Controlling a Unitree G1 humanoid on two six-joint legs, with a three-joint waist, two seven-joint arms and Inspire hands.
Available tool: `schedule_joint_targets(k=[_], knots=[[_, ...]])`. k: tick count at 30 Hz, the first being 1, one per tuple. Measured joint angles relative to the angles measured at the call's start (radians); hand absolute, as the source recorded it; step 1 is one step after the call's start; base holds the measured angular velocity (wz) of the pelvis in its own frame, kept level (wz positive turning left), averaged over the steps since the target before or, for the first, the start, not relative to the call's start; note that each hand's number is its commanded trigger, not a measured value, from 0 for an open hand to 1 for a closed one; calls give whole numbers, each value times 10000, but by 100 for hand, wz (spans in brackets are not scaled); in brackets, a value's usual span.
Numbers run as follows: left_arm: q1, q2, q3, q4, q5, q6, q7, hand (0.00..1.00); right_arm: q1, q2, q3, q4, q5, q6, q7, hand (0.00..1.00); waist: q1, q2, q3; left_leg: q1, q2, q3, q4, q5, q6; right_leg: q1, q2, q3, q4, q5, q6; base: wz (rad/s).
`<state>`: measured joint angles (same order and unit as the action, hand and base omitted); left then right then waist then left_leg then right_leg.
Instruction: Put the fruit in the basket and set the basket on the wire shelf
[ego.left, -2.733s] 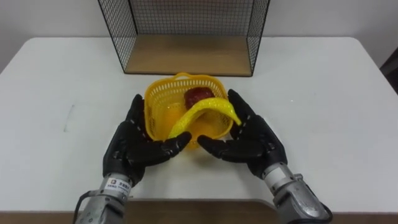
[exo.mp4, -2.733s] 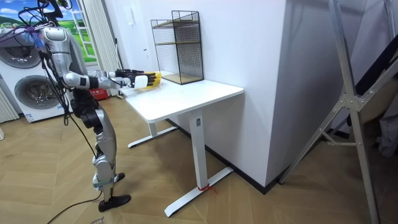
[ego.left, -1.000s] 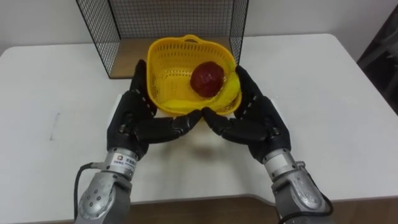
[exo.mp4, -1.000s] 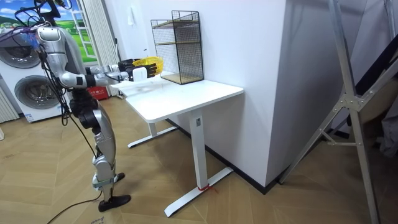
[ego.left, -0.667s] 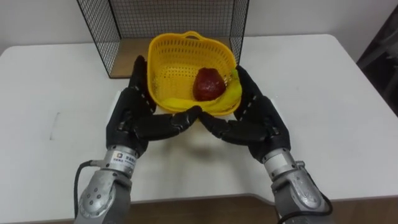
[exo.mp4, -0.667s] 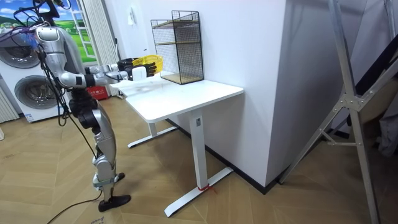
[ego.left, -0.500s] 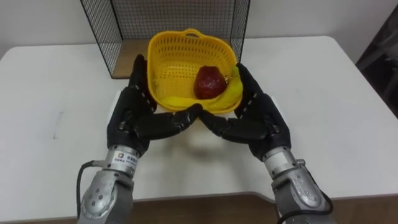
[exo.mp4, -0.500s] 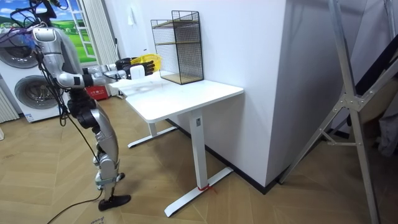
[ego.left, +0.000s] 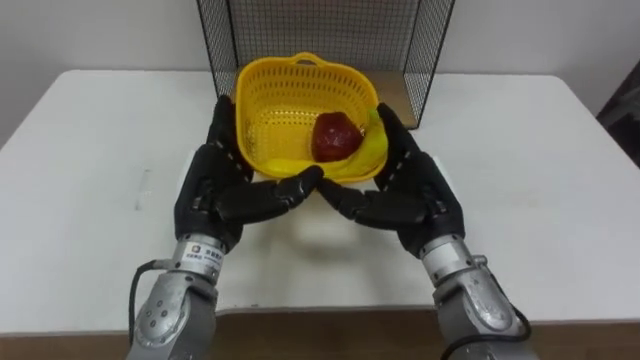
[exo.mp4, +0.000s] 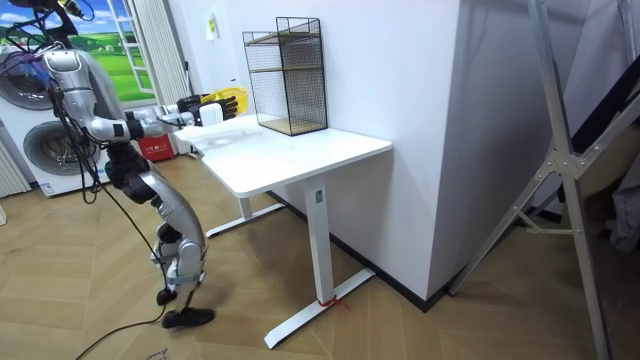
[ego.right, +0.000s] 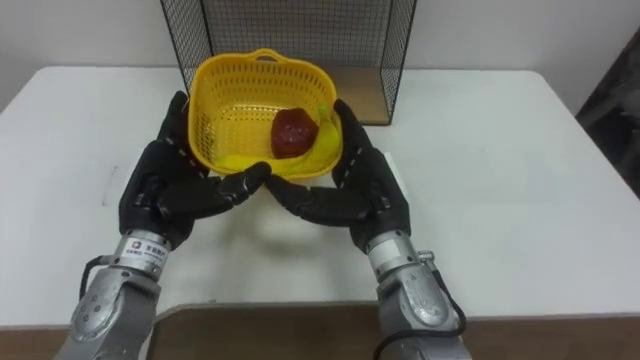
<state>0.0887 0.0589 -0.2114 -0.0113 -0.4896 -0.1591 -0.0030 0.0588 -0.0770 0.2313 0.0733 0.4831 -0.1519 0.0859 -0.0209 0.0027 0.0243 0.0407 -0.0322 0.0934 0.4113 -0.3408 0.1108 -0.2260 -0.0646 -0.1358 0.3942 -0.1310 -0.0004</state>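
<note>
yellow plastic lattice basket (ego.left: 268, 118) | lumpy red fruit (ego.left: 335, 137) | curved banana (ego.left: 372, 150)

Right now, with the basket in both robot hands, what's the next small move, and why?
Probably ease the basket forward into the wire shelf: left robot hand and right robot hand cradle it just before the opening, red fruit and banana inside.

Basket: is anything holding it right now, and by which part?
Yes. Both hands carry the yellow basket: the left hand flat against its left wall, the right hand against its right wall, with the fingers meeting under its near edge.
</note>
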Motion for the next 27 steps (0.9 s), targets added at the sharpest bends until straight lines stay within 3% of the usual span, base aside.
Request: schedule_joint_targets(k=[2,4,6,7,9,10,11,12,13,15,16,18,19,20,22,25,27], knots=[[-3,16,-37,-16,-4,-5,-2,0,-18,15,-20,43,-38,0,0,0,28,141,-90,175,42,-138,-30,-177,-142,192,160,-66,10,219,-163,18],[0,61,14,-8,-10,-9,1,0,-35,30,59,32,120,1,1,0,94,184,-82,301,178,-132,-7,-323,-313,270,224,-198,145,442,-202,7],[-3,70,49,-64,111,-10,3,0,-38,10,92,27,243,1,6,0,211,199,-90,336,399,-97,222,-517,-539,211,353,-419,467,177,-308,3],[0,64,45,-111,107,-10,5,0,-36,-6,94,21,358,1,5,0,274,183,-97,116,580,11,846,-634,-749,168,432,-529,708,-75,-418,-6],[13,70,51,-111,100,-12,65,0,-38,-24,178,17,403,0,7,0,373,193,-92,-295,904,236,2279,-645,-794,216,571,-596,1052,-503,-586,-27],[11,70,49,-112,93,-14,152,0,-38,-42,206,17,413,0,7,0,476,251,-87,-502,1207,386,3308,-567,-927,348,694,-570,1281,-790,-734,-51],[11,73,47,-112,96,-19,212,0,-38,-39,238,18,404,-2,7,0,494,274,-85,-687,1471,420,4236,-302,-1328,545,865,-490,1397,-1050,-870,-46],[6,70,49,-110,86,-23,217,0,-43,-42,247,19,401,-9,7,0,538,280,-78,-774,1554,401,4585,-104,-1450,709,925,-470,1414,-1160,-911,-32],[13,70,40,-108,119,-34,211,0,-41,-60,243,23,369,-15,8,0,515,233,-66,-906,1590,386,5135,368,-1503,983,1020,-319,1334,-1316,-979,-21],[-34,54,91,-108,124,-49,181,0,-48,-71,177,26,372,-63,8,0,492,187,-61,-1040,1591,357,4908,129,-1489,1297,1061,-113,1052,-1355,-999,-19],[-59,19,93,-109,122,-76,171,0,-60,-68,180,29,370,-117,6,0,527,159,-39,-1327,1569,405,4427,-105,-1489,1430,1036,16,853,-1331,-1015,-25],[-48,94,103,-106,115,-79,172,0,-58,-74,232,81,476,-120,6,0,594,86,-15,-1715,1574,394,3142,-142,-1545,1636,994,212,591,-1317,-1001,-31],[-48,132,115,-107,115,-79,172,0,-56,-78,256,197,564,-120,13,0,598,86,-15,-1853,1603,323,1984,26,-1643,1775,999,292,434,-1319,-982,-24],[-127,142,139,-115,119,-79,165,0,-110,-86,250,302,584,-120,33,0,600,105,6,-2062,1601,238,1125,940,-1538,1811,1013,336,402,-1377,-900,-25],[-248,230,217,-117,115,-79,155,0,-186,-57,328,338,540,-76,46,0,599,-98,38,-1988,1451,243,688,1210,-1484,1663,909,486,269,-1319,-801,-10],[-261,267,208,-82,102,-78,159,0,-209,-150,302,306,253,-76,88,0,538,-104,40,-1837,1197,237,79,1562,-1433,1761,815,409,-198,-1072,-727,5],[-237,268,208,-63,105,-80,156,0,-216,-199,277,303,117,-76,113,0,545,-97,-7,-1519,1090,199,-338,1690,-1441,1961,742,346,-409,-1087,-669,13]])
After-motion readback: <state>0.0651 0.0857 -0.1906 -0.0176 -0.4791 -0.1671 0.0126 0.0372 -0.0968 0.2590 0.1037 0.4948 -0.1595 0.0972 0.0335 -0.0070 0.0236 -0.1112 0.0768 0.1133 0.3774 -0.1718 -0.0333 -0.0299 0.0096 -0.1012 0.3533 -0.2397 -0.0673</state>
